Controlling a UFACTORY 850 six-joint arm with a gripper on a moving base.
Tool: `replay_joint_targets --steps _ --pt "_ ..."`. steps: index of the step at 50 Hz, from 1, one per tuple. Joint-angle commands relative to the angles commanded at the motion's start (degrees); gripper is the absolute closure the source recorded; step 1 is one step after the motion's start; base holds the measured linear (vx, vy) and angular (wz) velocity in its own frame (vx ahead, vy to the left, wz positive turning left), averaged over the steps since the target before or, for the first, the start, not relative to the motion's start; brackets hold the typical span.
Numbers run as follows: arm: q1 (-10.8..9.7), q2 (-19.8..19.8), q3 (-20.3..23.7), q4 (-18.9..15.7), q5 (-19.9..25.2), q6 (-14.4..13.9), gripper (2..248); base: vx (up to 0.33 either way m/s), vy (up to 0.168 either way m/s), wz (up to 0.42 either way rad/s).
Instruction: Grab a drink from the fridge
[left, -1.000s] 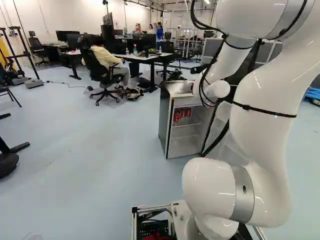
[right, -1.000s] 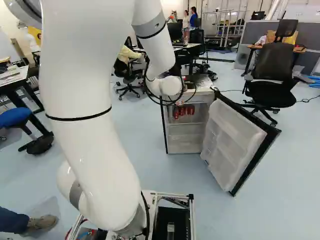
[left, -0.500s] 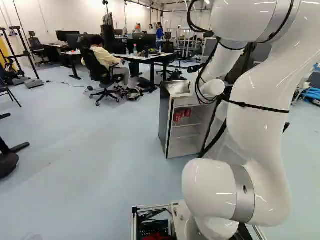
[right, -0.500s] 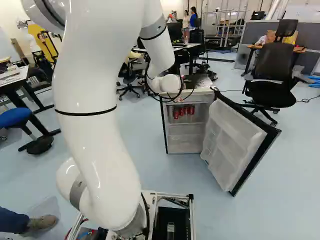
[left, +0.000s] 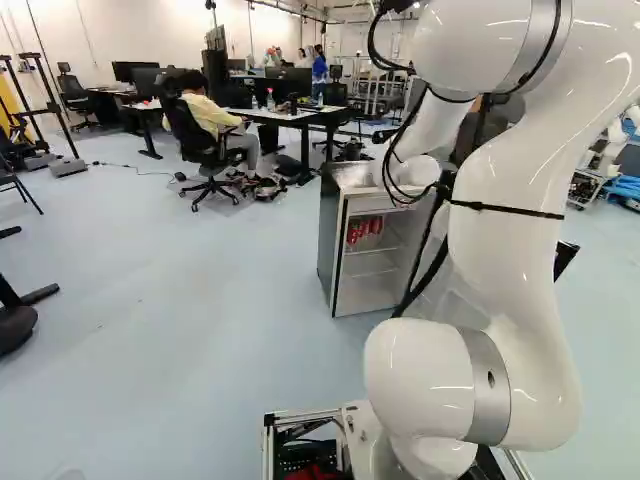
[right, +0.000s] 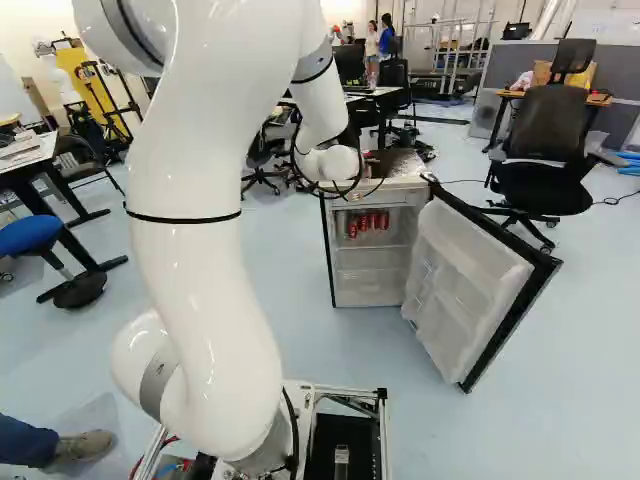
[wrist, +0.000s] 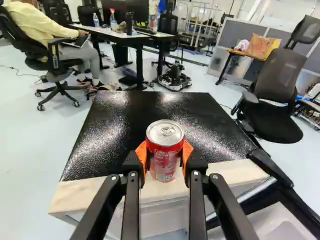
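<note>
In the wrist view a red drink can (wrist: 165, 152) stands upright between the orange pads of my gripper (wrist: 165, 159), which is shut on it from both sides. The can is seen over the front edge of the fridge top (wrist: 120, 132); whether it touches that top I cannot tell. In both base views the arm's wrist hides the gripper. The fridge (left: 332, 240) stands ahead of the base, its door (right: 470, 285) swung wide to the right. Several red cans (right: 370, 222) sit on its upper shelf, seen in both base views.
An empty black office chair (right: 545, 160) stands beyond the door. A person sits in another chair (left: 200, 145) at desks (left: 290, 118) beyond the fridge. Another robot (left: 612, 145) is at the right of the left base view. A person's shoe (right: 85, 447) shows near the base.
The arm has swung, its upper links shifting left in the left base view and right in the right base view. Its wrist has stayed at about the same height. The base and fridge have stayed put.
</note>
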Motion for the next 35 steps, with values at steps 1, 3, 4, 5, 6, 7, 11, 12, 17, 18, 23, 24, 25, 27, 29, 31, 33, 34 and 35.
replay_joint_targets --steps 1,3,4,5,6,7,11,12,17,18,23,24,25,27,29,31,33,34,35 --pt "0.08 -0.18 -0.22 0.24 -0.19 0.00 159 0.000 0.000 0.000" --pt "0.21 -0.46 -0.58 0.63 -0.49 0.00 159 0.000 0.000 0.000" --pt "0.28 -0.62 -0.77 0.84 -0.66 0.00 159 0.000 0.000 0.000" --pt "0.36 -0.77 -0.97 1.05 -0.83 0.00 159 0.000 0.000 0.000" --pt "0.42 -0.93 -1.16 1.26 -0.99 0.00 159 0.000 0.000 0.000" --pt "0.49 -1.08 -1.36 1.47 -1.16 0.00 159 0.000 0.000 0.000" --pt "0.78 -1.70 -2.14 2.32 -1.83 0.00 159 0.000 0.000 0.000" --pt "0.83 -1.84 -2.32 2.53 -2.00 0.00 159 0.000 0.000 0.000" --pt "0.90 -2.02 -2.54 2.88 -2.22 0.00 159 0.000 0.000 0.000" --pt "0.90 -2.02 -2.54 2.88 -2.22 0.00 159 0.000 0.000 0.000" --pt "0.90 -2.02 -2.54 2.88 -2.22 0.00 159 0.000 0.000 0.000" --pt "0.90 -2.02 -2.54 2.88 -2.22 0.00 159 0.000 0.000 0.000" --pt "0.90 -2.02 -2.54 2.88 -2.22 0.00 159 0.000 0.000 0.000" --pt "0.90 -2.02 -2.54 2.88 -2.22 0.00 159 0.000 0.000 0.000" --pt "0.90 -2.02 -2.54 2.88 -2.22 0.00 159 0.000 0.000 0.000" --pt "0.90 -2.02 -2.54 2.88 -2.22 0.00 159 0.000 0.000 0.000" --pt "0.90 -2.02 -2.54 2.88 -2.22 0.00 159 0.000 0.000 0.000" --pt "0.90 -2.02 -2.54 2.88 -2.22 0.00 159 0.000 0.000 0.000" --pt "0.90 -2.02 -2.54 2.88 -2.22 0.00 159 0.000 0.000 0.000"
